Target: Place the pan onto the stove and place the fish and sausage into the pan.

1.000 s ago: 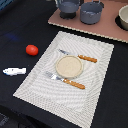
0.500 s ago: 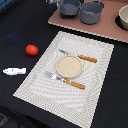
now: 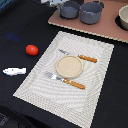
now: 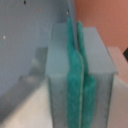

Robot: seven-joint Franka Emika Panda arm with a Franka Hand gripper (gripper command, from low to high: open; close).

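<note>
The blue-grey pan [image 3: 69, 9] stands on the pinkish stove [image 3: 100, 27] at the back, beside a larger grey pot [image 3: 92, 12]. The red sausage [image 3: 32, 49] and the white fish [image 3: 14, 71] lie on the dark table at the exterior view's left, far from the pan. In the exterior view only a pale bit of my arm [image 3: 53, 2] shows at the top edge, next to the pan. In the wrist view my gripper [image 4: 78, 75] has its teal pads [image 4: 72, 85] pressed together, with the pan's thin rim between them. It is close over a blue-grey surface [image 4: 25, 45] and the pink stove [image 4: 107, 17].
A pale woven placemat [image 3: 70, 70] holds a round beige plate [image 3: 69, 66], a knife [image 3: 80, 57] and a fork [image 3: 67, 81] with orange handles. A black burner disc [image 3: 123, 19] sits at the stove's right end.
</note>
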